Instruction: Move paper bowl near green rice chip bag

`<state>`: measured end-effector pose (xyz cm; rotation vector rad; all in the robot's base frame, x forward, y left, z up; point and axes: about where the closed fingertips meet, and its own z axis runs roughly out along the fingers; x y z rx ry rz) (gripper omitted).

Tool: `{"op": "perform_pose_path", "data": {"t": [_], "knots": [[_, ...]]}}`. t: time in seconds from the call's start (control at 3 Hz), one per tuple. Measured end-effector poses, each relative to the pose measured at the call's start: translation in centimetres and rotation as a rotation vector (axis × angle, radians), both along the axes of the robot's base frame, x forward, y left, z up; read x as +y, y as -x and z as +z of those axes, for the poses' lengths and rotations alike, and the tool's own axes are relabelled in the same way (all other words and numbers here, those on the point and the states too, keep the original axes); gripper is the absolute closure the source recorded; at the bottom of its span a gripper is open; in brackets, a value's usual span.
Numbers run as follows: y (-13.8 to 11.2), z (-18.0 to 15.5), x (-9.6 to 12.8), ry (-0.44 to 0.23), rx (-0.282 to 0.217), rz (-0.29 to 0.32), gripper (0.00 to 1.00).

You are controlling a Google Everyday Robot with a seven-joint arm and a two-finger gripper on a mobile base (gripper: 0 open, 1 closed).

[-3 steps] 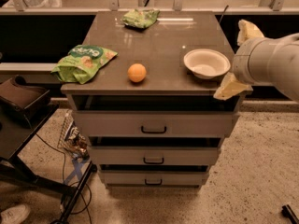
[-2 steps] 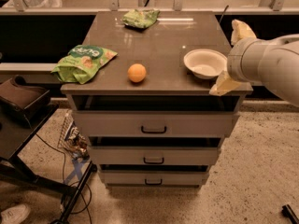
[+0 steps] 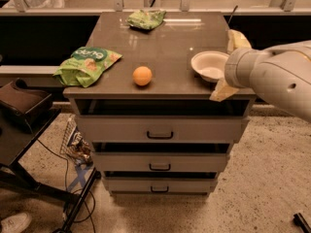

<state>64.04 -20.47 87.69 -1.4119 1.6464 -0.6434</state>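
The paper bowl (image 3: 208,65) is white and sits upright at the right front of the cabinet top (image 3: 170,42). My gripper (image 3: 230,64) is open at the bowl's right edge. One tan finger (image 3: 237,39) is behind the rim and the other (image 3: 222,90) is in front of it. The arm covers the bowl's right rim. The green rice chip bag (image 3: 86,64) lies at the left front edge, far from the bowl.
An orange ball (image 3: 142,75) sits near the front edge between bag and bowl. A smaller dull green bag (image 3: 146,19) lies at the back. The cabinet has drawers (image 3: 160,134) below. A dark stand with cables (image 3: 29,130) is on the left.
My arm has moved left, bringing the gripper's fingers up to the bowl's right rim. The bowl, ball and bags have not moved.
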Motion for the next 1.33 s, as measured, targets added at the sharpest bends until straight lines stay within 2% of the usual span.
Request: {"op": "perform_pose_path", "data": {"t": [0.33,0.67,1.33], "knots": [[-0.9,-0.7,0.3,0.010,-0.005,0.012,0.24],[-1.7,-0.4,0.4,0.018,-0.018,0.024,0.55],[-2.0,0.3,0.4,0.028,-0.032,0.031,1.00]]}}
